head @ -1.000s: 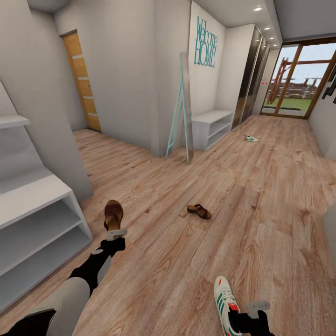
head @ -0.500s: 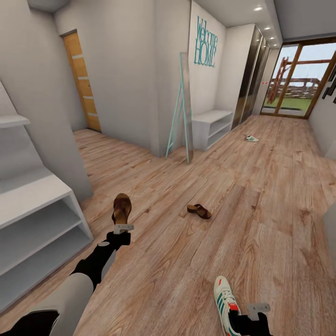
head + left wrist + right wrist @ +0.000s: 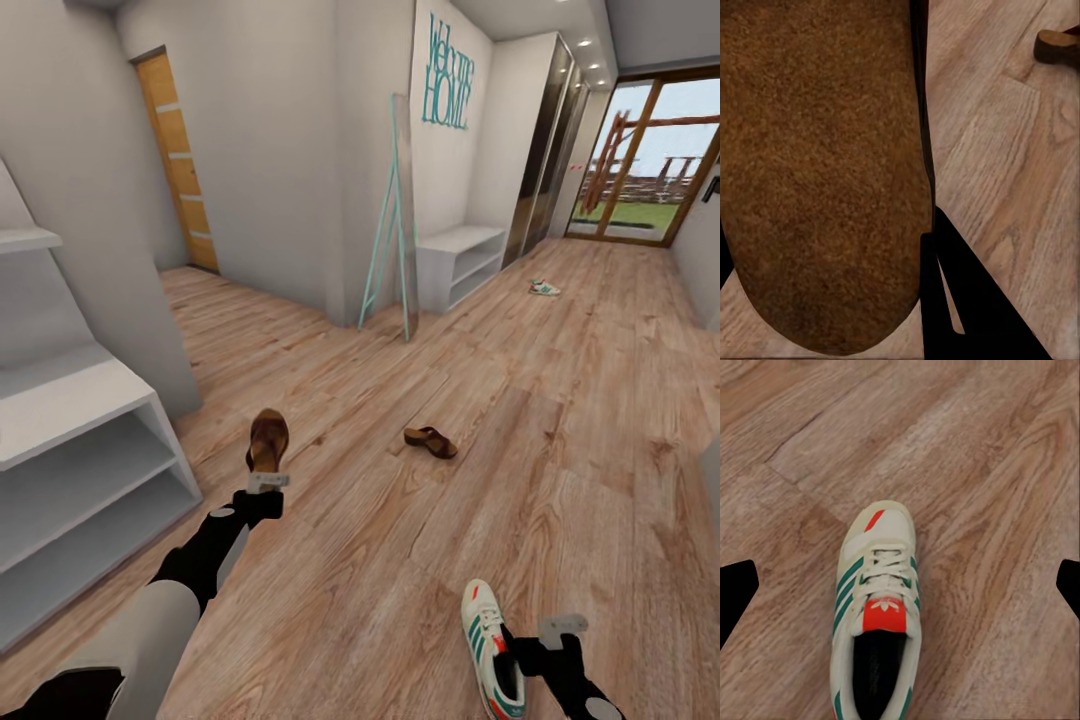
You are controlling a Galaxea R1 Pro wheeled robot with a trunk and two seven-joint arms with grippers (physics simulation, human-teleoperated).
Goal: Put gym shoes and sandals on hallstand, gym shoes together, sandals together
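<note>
A brown sandal (image 3: 267, 441) is held at its heel end by the left gripper (image 3: 268, 482), raised over the corridor floor (image 3: 560, 480) just right of the hallstand (image 3: 70, 400). In the left wrist view the tan-brown sole of that sandal (image 3: 821, 172) is seen pressed close to the camera, with one dark finger (image 3: 967, 300) lying along its edge; the jaws are taken to be clamped on it.

The second sandal (image 3: 430, 441) is seen lying on the floor, further right and a little farther off, well apart from the first. It is also caught at the edge of the left wrist view (image 3: 1059, 46).

A white gym shoe (image 3: 492, 648) with green stripes and a red-orange tongue mark is found near the bottom of the head view, toe pointing away, just left of the right gripper (image 3: 562, 627). In the right wrist view the same shoe (image 3: 876, 615) is seen from above, lying on the planks between the two dark fingertips (image 3: 735, 592), which are spread wide at either edge and are not touching it.

The other gym shoe (image 3: 544, 288) is noted far down the corridor, on the floor near the glazed door (image 3: 645, 165).

A low white bench (image 3: 460, 262) is set under teal wall lettering (image 3: 448, 85), with a teal-framed leaning mirror (image 3: 392, 215) to its left. A wooden door (image 3: 178, 165) is seen at the far left.
</note>
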